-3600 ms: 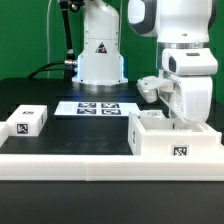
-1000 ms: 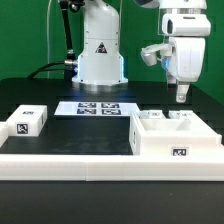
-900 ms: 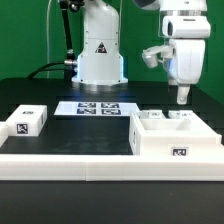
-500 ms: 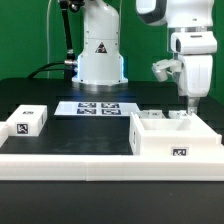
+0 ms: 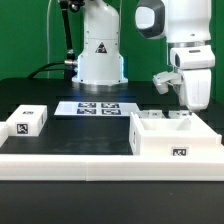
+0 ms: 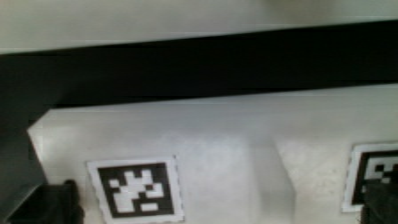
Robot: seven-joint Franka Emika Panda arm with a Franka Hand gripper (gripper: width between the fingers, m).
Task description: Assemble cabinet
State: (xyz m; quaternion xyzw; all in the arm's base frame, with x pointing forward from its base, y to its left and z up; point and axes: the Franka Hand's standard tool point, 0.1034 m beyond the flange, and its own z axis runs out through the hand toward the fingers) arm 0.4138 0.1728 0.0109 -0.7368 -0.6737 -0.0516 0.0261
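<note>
Since a second ago my arm has swung toward the exterior view's right, so my two-finger gripper [image 5: 194, 108] sits low over the far right corner of the large white plastic open box [image 5: 160, 143], the cabinet body. Fingertips are hidden in the exterior view and the wrist view is blurred, but the jaws stand fully open and have hold of nothing. Nothing visibly carried.

The box stands at the front on the exterior view's right, on the black table [image 5: 50, 95], just behind the long low white border rail [image 5: 80, 165], with its square black-and-white tag [image 5: 181, 152] facing the camera. Smaller white panels [image 5: 152, 117] stand behind it, on the table. The wrist view shows a white surface [image 6: 231, 130] bearing two tags, with a black strip beyond.

The small white tagged block [image 5: 28, 121] lies well apart on the exterior view's left. The flat white marker board [image 5: 98, 107] is between block and box, further back.

Progress, my judgement: early, no part looks joined yet; block and panels all left to fit
</note>
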